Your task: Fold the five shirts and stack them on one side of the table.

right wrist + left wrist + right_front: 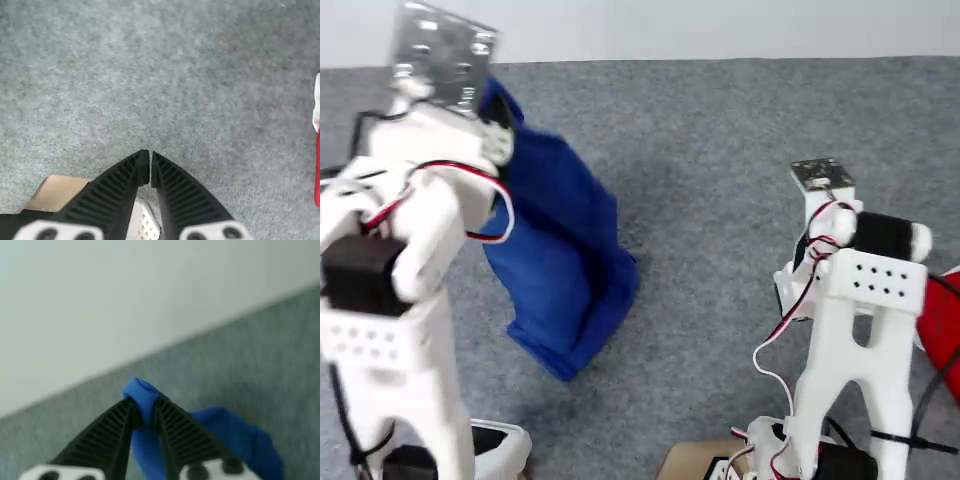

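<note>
Above the grey table (pixel 740 150), the left gripper (pixel 144 409) pinches the blue shirt (pixel 560 260) and the right gripper (pixel 150 161) hangs closed, empty.

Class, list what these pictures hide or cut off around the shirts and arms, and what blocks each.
- blue shirt: top hidden behind the left arm in the high view; fingers of the left gripper cover the pinched fold in the left wrist view.
- red cloth: cut by the high view's right edge; garment type unclear.
- brown board: cut by the high view's bottom edge.
</note>
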Robot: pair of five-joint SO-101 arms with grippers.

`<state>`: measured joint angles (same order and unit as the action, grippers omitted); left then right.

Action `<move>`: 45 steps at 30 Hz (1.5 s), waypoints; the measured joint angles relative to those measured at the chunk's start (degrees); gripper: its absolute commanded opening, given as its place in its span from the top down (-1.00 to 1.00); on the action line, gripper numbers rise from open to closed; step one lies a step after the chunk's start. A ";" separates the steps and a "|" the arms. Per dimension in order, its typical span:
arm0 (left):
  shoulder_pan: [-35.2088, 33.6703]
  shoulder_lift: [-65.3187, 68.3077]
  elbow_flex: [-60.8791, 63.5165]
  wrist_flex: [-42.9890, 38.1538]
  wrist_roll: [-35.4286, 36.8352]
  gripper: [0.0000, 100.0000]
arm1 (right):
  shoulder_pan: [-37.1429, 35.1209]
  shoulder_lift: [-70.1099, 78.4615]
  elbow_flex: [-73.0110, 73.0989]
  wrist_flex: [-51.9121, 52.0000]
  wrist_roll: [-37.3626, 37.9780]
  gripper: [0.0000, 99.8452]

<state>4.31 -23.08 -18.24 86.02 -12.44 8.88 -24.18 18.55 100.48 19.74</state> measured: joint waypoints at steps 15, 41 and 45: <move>14.68 0.97 30.33 12.84 -8.35 0.99 | -0.35 0.00 0.00 0.00 0.00 0.98; 34.37 1.23 3.87 12.92 12.75 0.61 | -0.35 0.00 0.00 0.00 0.00 0.98; 32.18 1.23 4.13 13.10 14.77 0.57 | -0.35 0.00 0.00 0.00 0.00 0.98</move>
<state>36.48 -21.85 -14.11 99.12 2.33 8.53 -24.18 18.55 100.48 19.74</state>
